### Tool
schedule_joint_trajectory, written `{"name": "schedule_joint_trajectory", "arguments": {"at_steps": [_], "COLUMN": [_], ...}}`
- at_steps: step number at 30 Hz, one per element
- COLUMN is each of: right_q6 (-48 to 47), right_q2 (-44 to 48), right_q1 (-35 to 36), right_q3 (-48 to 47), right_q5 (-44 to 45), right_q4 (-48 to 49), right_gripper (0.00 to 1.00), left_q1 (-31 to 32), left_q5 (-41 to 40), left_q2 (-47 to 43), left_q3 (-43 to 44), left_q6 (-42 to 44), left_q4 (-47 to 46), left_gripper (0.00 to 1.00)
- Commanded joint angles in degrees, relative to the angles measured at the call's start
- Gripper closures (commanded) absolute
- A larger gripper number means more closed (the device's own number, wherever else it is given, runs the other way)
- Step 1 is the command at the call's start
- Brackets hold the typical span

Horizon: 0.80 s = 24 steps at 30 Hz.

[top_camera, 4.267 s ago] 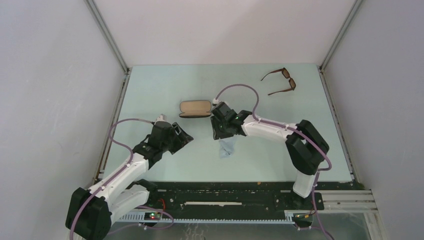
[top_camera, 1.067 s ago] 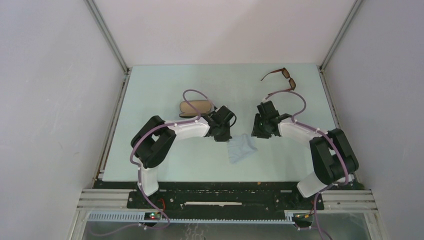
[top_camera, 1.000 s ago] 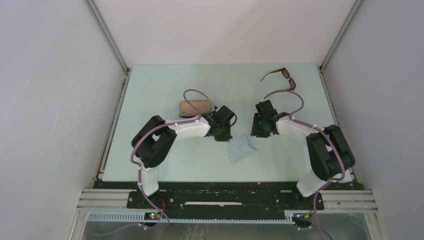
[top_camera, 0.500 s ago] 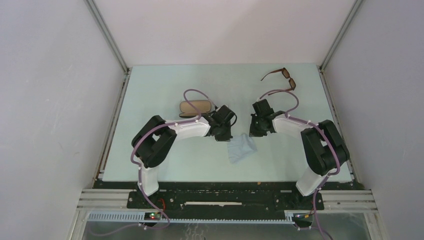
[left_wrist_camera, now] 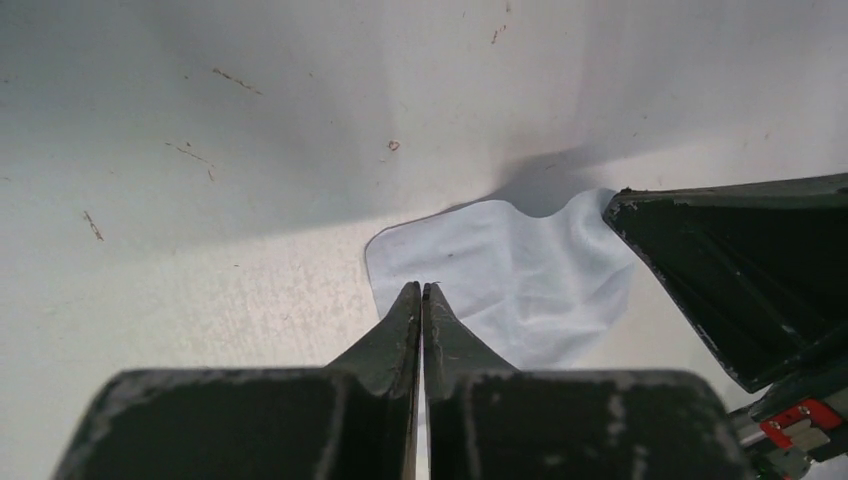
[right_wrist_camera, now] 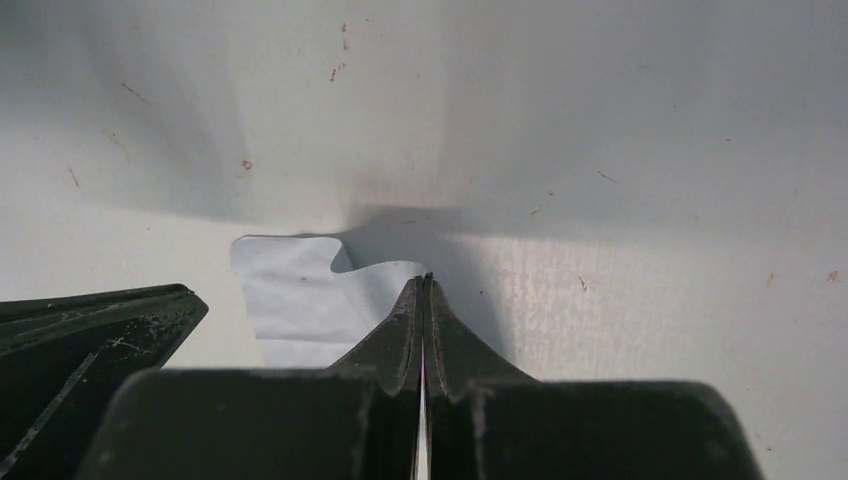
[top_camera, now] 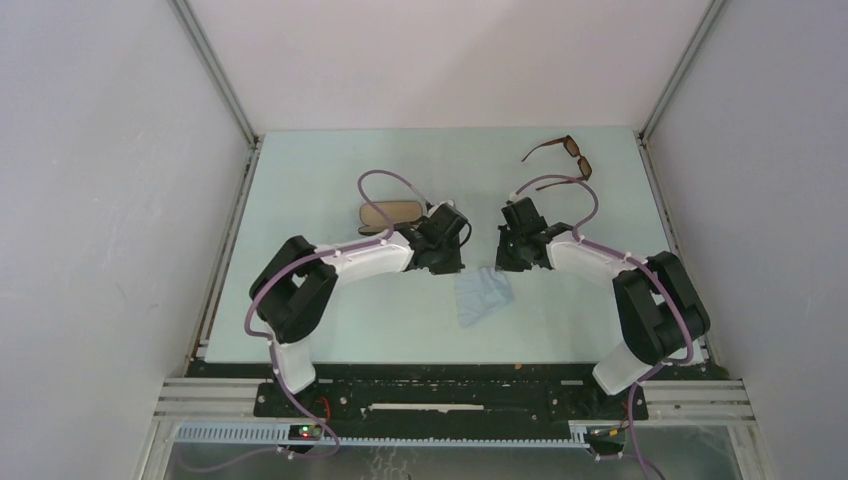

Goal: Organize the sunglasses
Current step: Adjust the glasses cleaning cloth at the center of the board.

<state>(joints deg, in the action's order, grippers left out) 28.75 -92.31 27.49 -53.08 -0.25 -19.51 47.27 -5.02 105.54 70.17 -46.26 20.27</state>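
Observation:
The brown-framed sunglasses point(top_camera: 566, 160) lie unfolded at the table's far right, away from both grippers. A light blue cloth point(top_camera: 484, 297) lies mid-table between my arms. My left gripper point(top_camera: 451, 267) is shut, its tips point(left_wrist_camera: 422, 288) just over the cloth point(left_wrist_camera: 510, 275) near its left upper corner. On the other side my right gripper point(top_camera: 506, 265) is shut too, its tips point(right_wrist_camera: 427, 281) closed on the right upper corner of the cloth point(right_wrist_camera: 290, 295), which curls up and casts a shadow.
An open oblong case point(top_camera: 385, 214) with tan lining lies just behind the left gripper, partly crossed by its purple cable. Grey walls and metal rails bound the table on three sides. Each wrist view shows the other gripper's dark body point(left_wrist_camera: 735, 270) close by.
The right gripper has come in to the cloth's right corner and closed there. The left arm has moved far in toward the middle of the table, and the cloth's top edge is drawn a little upward.

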Motion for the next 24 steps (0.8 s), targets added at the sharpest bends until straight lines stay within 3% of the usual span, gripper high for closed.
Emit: {"name": "schedule_joint_trajectory", "arguments": {"at_steps": [1,4,6,11,16,24], "right_q6": [0.46,0.51,0.62,0.94,1.11,0.92], "right_q2": [2.27,2.05,1.99,2.04,1.8,1.74], "right_q1": [0.73,0.71,0.6,0.55,0.55,0.46], "right_q3": [-1.06,-1.06,-0.83,-0.19,-0.18,-0.18], "right_q5": [2.72,2.86,2.95,2.64,2.44,1.86], "right_q4": [-0.47,-0.8,-0.77,-0.39,-0.37,-0.11], "right_gripper": [1.0,1.0,1.0,1.0,1.0,1.0], "left_q1": [0.22,0.22,0.23,0.27,0.2,0.28], "left_q5": [-1.98,-2.01,-1.88,-0.77,0.9,3.12], "left_q2": [-0.91,0.53,1.18,3.5,6.14,7.5], "left_q3": [0.83,1.69,1.98,3.14,5.38,6.11], "left_q6": [0.35,0.12,0.31,0.8,1.18,1.0], "left_q4": [1.68,2.91,3.15,3.54,4.7,5.56], "left_gripper": [0.81,0.47,0.43,0.49,0.61,0.7]}}
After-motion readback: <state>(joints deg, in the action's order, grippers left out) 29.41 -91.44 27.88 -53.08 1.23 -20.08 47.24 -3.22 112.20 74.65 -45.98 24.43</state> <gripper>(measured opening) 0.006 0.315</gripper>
